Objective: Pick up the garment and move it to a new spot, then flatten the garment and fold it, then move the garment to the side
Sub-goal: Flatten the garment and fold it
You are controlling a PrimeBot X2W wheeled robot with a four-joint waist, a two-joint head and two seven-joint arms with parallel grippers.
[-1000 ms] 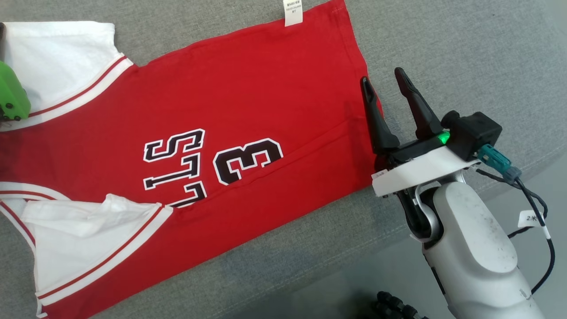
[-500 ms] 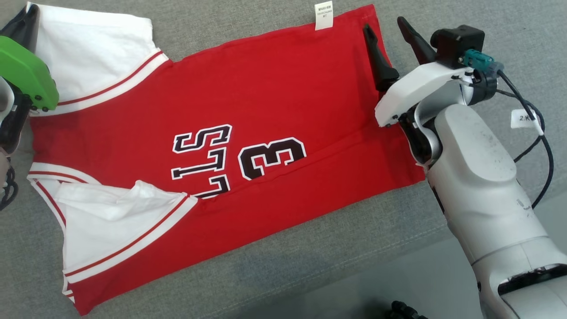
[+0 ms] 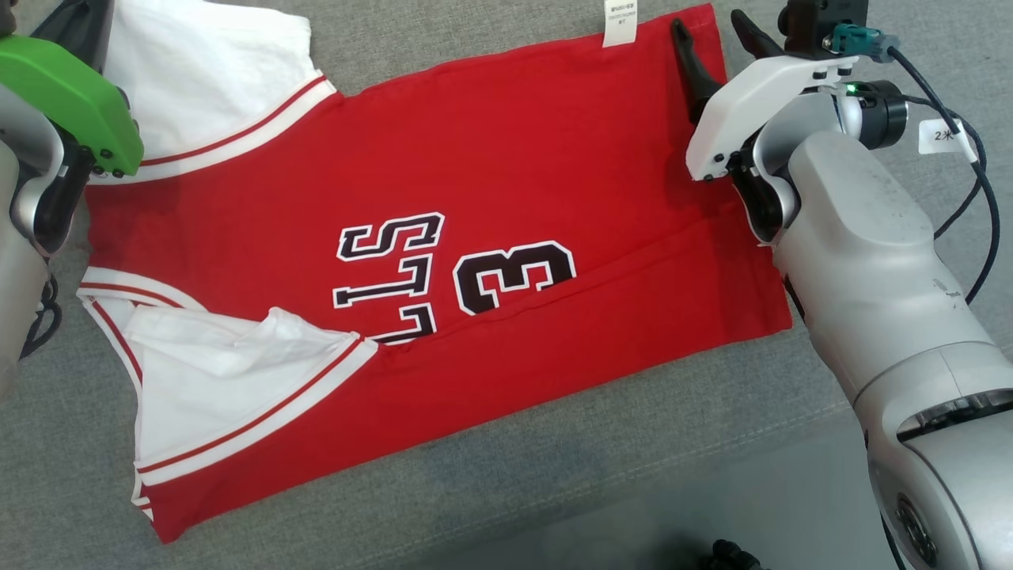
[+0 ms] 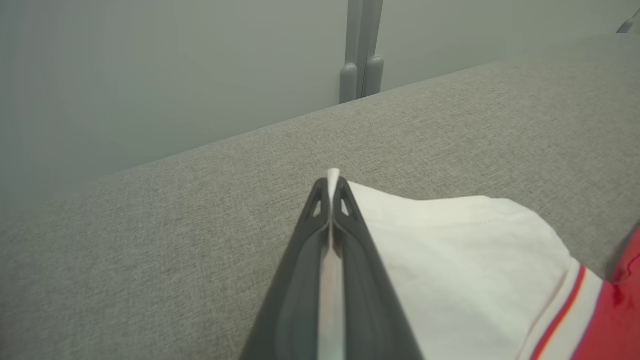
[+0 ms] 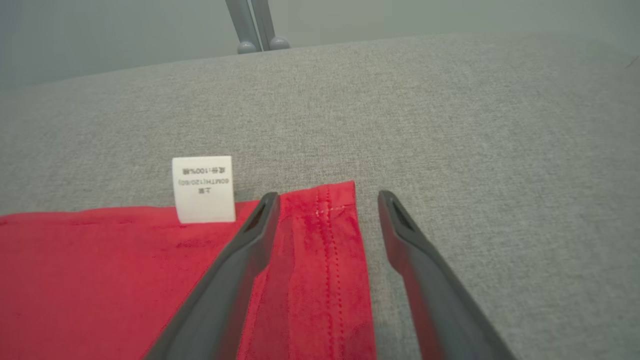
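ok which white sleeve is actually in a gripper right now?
The far sleeve, at the head view's top left: the left gripper is shut on its edge. The near sleeve lies rumpled, untouched.

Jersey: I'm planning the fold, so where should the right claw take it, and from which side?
Probably the far hem corner of the jersey, beside the care label. It lies flat with its stitched edge free, and the open right claw straddles that edge; come in low from the near side, claw tilted well toward level.
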